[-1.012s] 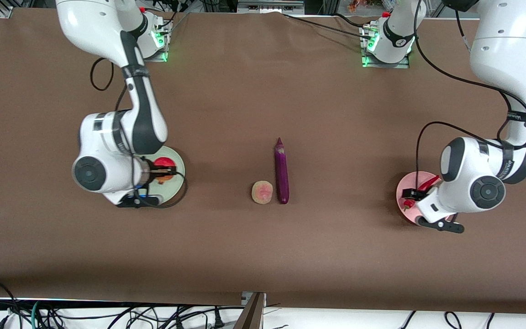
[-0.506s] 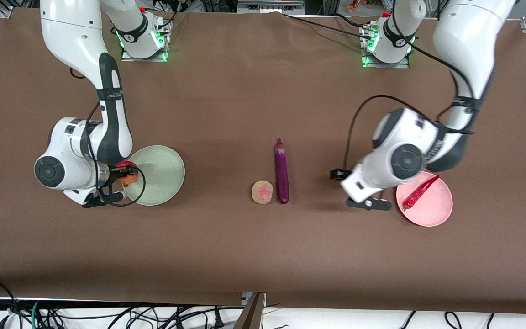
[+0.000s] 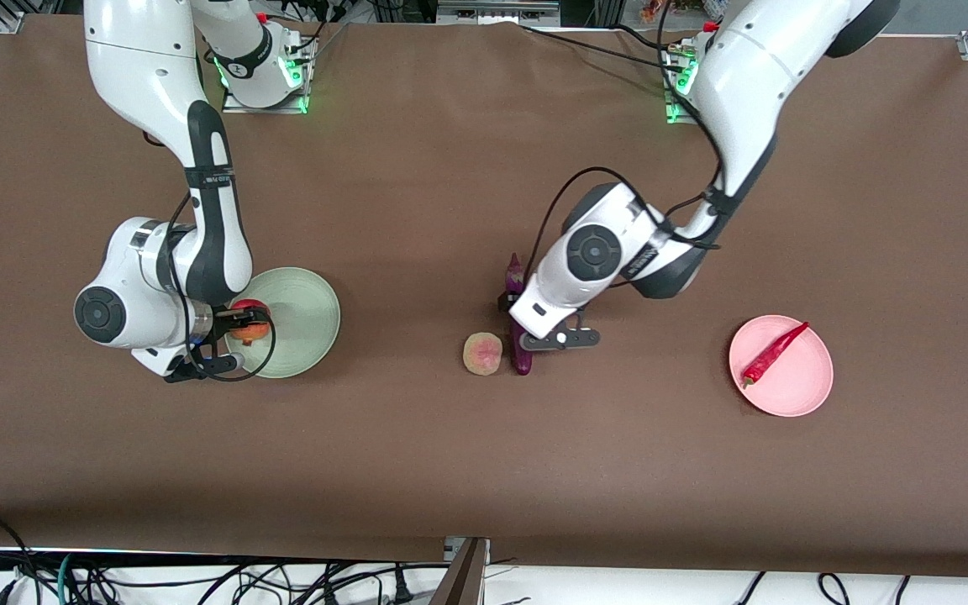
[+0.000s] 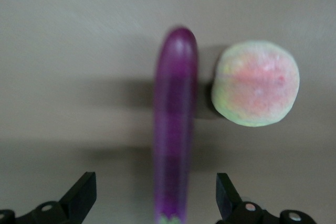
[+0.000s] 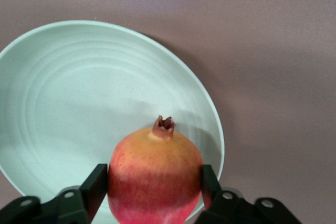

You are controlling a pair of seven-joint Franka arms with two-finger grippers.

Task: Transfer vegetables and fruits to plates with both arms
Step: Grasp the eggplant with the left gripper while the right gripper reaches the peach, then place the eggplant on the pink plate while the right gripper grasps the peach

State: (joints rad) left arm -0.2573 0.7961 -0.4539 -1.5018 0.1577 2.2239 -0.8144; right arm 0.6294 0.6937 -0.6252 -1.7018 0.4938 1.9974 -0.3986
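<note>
Currently two steps are in hand: the red fruit [image 5: 155,177] is clamped between the fingers of the right gripper [image 3: 242,323] over the rim of the green plate [image 3: 303,313], while the left gripper [image 3: 516,313], fingers spread wide, is poised over the eggplant [image 4: 175,124] on the tabletop, with the pale fruit [image 3: 482,353] just beside that eggplant. Next, a release onto the green plate is judged due, and a straight descent with the fingers astride the eggplant, clear of the pale fruit. The chili [image 3: 774,352] is seen lying on the pink plate [image 3: 795,391], well apart from the eggplant toward the left arm's end.

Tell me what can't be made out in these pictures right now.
- Front view: the eggplant's middle, covered by the left arm; the left pincer itself is partly hidden there.
- Left wrist view: the eggplant's stem end, cut off by the frame edge.
- Right wrist view: the underside of the red fruit in the right pincer, so contact with the green plate is unclear.
</note>
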